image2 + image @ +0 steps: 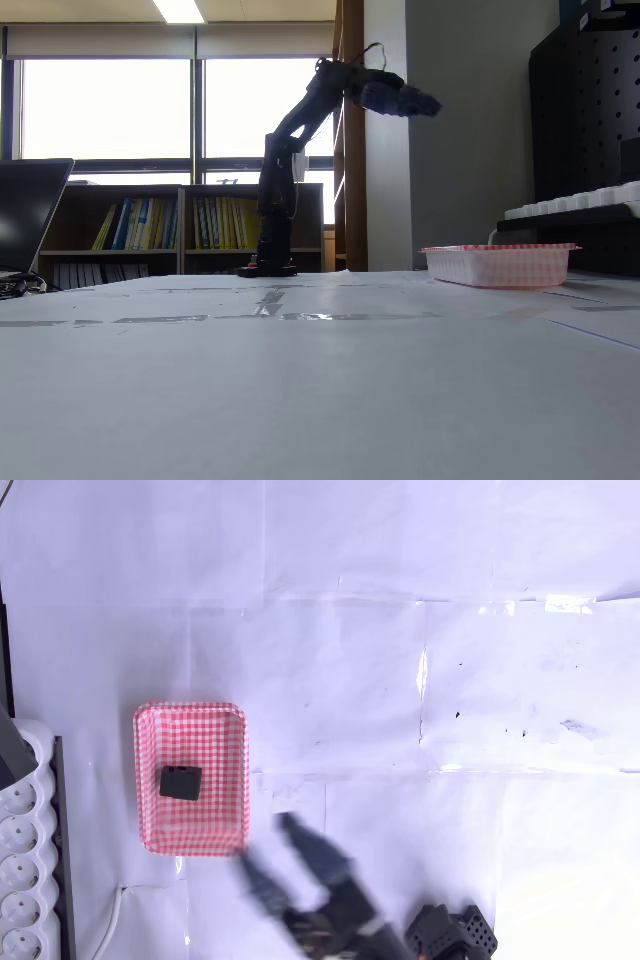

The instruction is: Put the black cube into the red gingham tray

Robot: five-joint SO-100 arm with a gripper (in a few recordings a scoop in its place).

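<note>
where the white paper-covered table spreads across the overhead view, taped seams run over it and a few small dark specks mark its right half. in the fixed view the same table runs low and wide toward a window and bookshelves with coloured books behind it. next in size, the dark robot arm stands on its base at the table's far edge in the fixed view, bent forward with its wrist raised high above the surface. a white power strip lies along the table's left edge in the overhead view, toward the bottom-left corner, its round sockets in a row. the red gingham tray sits near that left edge, just right of the power strip, long side running up and down the picture; in the fixed view the tray shows side-on at the right, resting flat. the gripper appears blurred near the table's bottom edge in the overhead view, just off the tray's lower right corner, its two fingers spread apart with nothing between them; in the fixed view the gripper is well above the table. the black cube lies inside the tray, on its floor, slightly left of centre and clear of the rim.
</note>
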